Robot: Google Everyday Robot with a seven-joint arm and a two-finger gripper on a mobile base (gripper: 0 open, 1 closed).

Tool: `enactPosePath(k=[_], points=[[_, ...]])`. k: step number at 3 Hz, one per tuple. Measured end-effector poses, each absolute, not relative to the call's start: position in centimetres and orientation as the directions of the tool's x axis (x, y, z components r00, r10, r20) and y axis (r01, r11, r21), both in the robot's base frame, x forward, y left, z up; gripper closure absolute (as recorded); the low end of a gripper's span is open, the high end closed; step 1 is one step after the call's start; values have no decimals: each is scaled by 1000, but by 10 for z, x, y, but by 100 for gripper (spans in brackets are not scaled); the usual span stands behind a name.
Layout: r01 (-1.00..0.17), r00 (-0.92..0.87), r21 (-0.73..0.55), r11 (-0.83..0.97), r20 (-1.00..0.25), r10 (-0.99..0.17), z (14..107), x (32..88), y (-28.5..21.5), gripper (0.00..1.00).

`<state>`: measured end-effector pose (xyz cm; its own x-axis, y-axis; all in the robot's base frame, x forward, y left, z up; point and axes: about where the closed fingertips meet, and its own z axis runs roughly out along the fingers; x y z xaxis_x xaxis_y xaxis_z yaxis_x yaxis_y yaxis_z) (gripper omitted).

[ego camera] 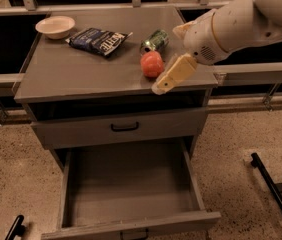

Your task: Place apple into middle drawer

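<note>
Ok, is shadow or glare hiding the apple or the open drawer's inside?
Camera view: the apple is evenly lit on the cabinet top, with the gripper just right of it; the middle drawer floor is dim but readable; the recess under the top is in deep shadow; no glare on either.

Arm [241, 20] extends from right — hand [168, 79] points down-left.

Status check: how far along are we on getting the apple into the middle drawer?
Done: the middle drawer is pulled open. In hand: the gripper hovers right beside the apple, which sits on the cabinet top near the green can, not lifted. Left: grasp the apple, lower it into the drawer, release.
</note>
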<state>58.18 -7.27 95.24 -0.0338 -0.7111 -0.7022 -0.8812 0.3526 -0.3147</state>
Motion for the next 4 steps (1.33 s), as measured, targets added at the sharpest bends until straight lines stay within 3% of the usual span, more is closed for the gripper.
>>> enactPosePath(k=[4], points=[[-868,-20,-280,410,-805,-592,916,646,-43,0]])
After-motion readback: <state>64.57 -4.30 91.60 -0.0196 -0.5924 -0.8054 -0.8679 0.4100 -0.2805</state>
